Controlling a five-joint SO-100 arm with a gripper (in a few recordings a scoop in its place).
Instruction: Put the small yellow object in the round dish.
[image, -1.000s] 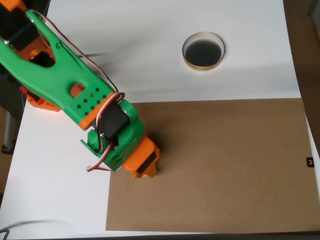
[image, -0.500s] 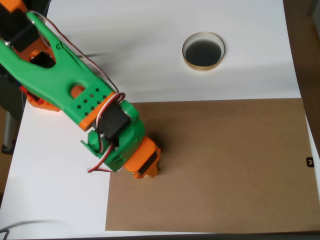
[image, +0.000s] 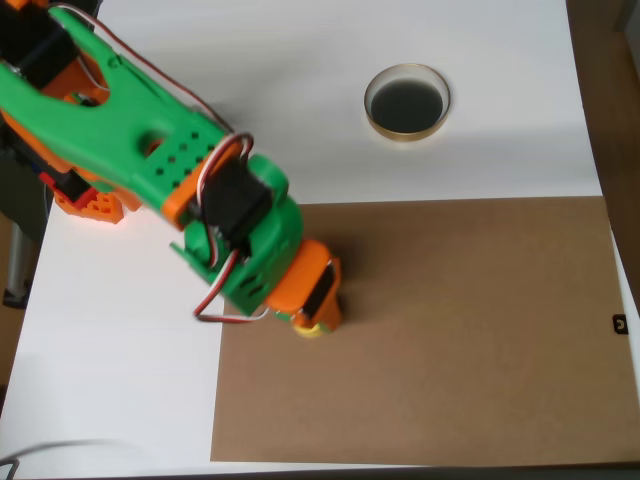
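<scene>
In the overhead view my green and orange gripper (image: 312, 318) points down over the left part of the brown board (image: 450, 330). A bit of the small yellow object (image: 308, 328) peeks out at the gripper's tip, between the orange fingers, and the gripper looks shut on it. Most of the piece is hidden by the gripper body. The round dish (image: 407, 102), with its gold-tan rim and dark inside, stands on the white surface to the upper right, well apart from the gripper.
The brown board lies on a white tabletop (image: 300, 60). The arm's orange base (image: 90, 205) sits at the left edge. A darker surface (image: 615, 120) borders the table on the right.
The gripper has shifted right and slightly up, toward the dish. The yellow piece, hidden before, now shows at the gripper's tip. The dish has not moved.
</scene>
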